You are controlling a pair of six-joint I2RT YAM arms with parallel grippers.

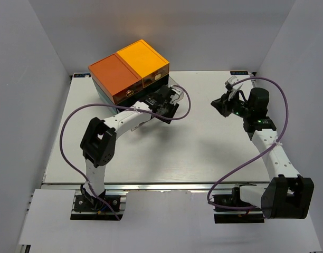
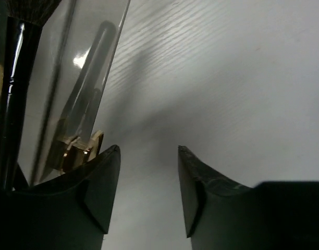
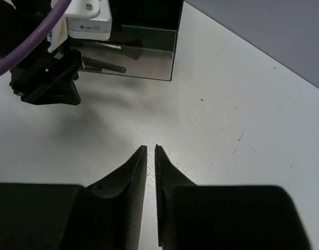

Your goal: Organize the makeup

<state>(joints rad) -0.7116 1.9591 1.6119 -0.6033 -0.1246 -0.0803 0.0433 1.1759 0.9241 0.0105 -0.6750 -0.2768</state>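
A black-handled makeup brush [image 2: 13, 94] lies in the pulled-out clear drawer [image 2: 105, 31] of the orange-topped box [image 1: 129, 71]. A second dark brush [image 2: 91, 67] shows through the drawer's clear front. The drawer's gold knob [image 2: 76, 151] sits just left of my left gripper [image 2: 148, 151], which is open and empty over the white table. From above, the left gripper [image 1: 169, 109] is at the box's front right corner. My right gripper [image 3: 150, 148] is shut and empty, hovering over the table right of the drawer [image 3: 144, 60]; it also shows from above [image 1: 218, 104]. No other makeup is in view.
The white table [image 1: 193, 142] is enclosed by grey walls on three sides. The box stands at the back left. Purple cables [image 1: 72, 121] loop from both arms. The left gripper's camera housing [image 3: 86, 15] shows in the right wrist view.
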